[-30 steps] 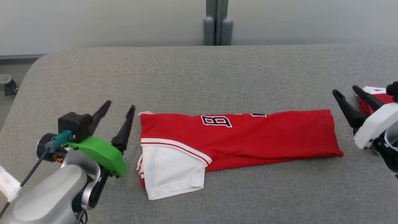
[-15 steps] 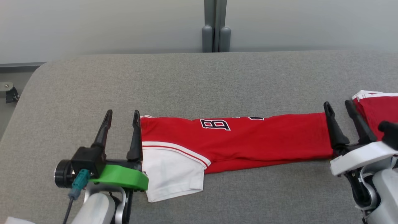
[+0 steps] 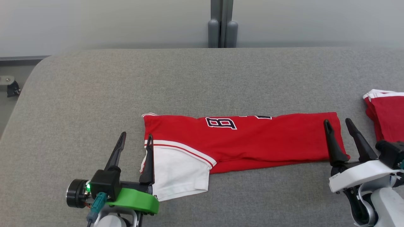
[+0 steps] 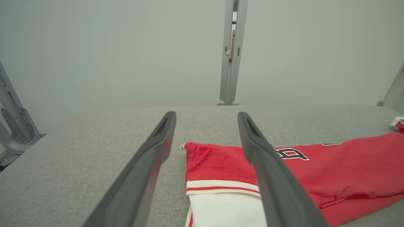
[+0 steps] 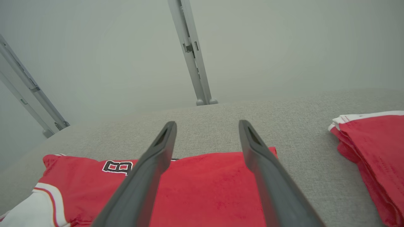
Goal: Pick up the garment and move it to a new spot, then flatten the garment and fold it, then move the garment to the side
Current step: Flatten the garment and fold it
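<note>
Mid-fold, the garment (image 3: pixel 252 142) lies as a long strip on the counter (image 3: pixel 189 78) between the left hand (image 3: pixel 136 135) and right hand (image 3: pixel 336 120), both spread over its ends, so each should probably pinch its end next.

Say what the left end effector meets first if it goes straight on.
Likely the pale wall behind the counter, passing above the red garment, whose left edge lies between the left end effector's fingers; height above it is unclear.
</note>
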